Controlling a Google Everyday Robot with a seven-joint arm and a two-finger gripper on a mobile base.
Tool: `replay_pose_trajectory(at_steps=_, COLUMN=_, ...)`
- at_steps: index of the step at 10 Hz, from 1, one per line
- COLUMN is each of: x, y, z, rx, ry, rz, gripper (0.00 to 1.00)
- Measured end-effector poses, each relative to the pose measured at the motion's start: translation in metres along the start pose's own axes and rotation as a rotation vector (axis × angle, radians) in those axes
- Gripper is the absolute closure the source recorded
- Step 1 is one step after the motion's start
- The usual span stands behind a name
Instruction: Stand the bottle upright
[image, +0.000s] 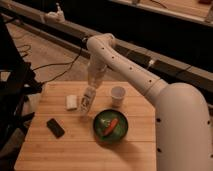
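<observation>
Over a wooden table (140, 150), the robot's single arm (125, 62) reaches down from a high elbow and carries the gripper (92, 88) above the tabletop. The jaws are closed, with at most something thin between them. The gripper hangs below the wrist over the middle of the tabletop, just right of a small white block (71, 102) and left of a pale cup (118, 95). A green bowl (100, 131) holding something orange sits near it in the view, and a dark flat object (55, 127) lies further toward the front left. The relation that counts is the gripper's long axis. It runs steeply from the wrist down toward the wood but is not quite plumb, the fingertips pointing toward the lower left of the view. The fingertips are well clear of the table. With only one arm at work, how close the job is to done cannot be told. What comes next is likely a move further right before the jaws open.
</observation>
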Motion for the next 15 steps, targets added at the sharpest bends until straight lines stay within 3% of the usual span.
replay_pose_trajectory(at_steps=2, x=0.014, y=0.003, z=-0.006, rx=0.007, ry=0.026, rz=0.014, gripper=1.0)
replay_pose_trajectory(at_steps=10, x=0.018, y=0.005, z=-0.005, rx=0.008, ry=0.03, rz=0.018, gripper=1.0)
replay_pose_trajectory(at_steps=15, x=0.074, y=0.04, z=-0.007, rx=-0.031, ry=0.164, rz=0.077, gripper=1.0)
